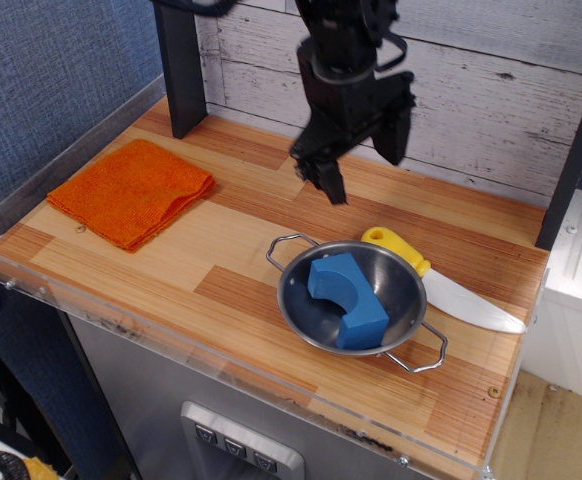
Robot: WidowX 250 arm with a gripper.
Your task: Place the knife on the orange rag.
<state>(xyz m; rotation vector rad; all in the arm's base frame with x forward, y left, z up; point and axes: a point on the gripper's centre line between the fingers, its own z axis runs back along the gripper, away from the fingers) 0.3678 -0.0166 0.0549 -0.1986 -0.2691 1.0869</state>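
The knife lies flat at the right of the wooden table, its yellow handle [395, 247] tucked behind the steel bowl and its white blade [471, 303] pointing right. The orange rag [131, 191] lies folded at the left of the table. My gripper [363, 166] hangs above the table's middle back, a little up and left of the knife handle, fingers spread open and empty.
A steel bowl [403, 283] with two wire handles holds a blue block [348, 298] and touches the knife. A black post [179, 66] stands at the back left. A clear plastic lip [171, 340] runs along the front edge. A plank wall closes the back.
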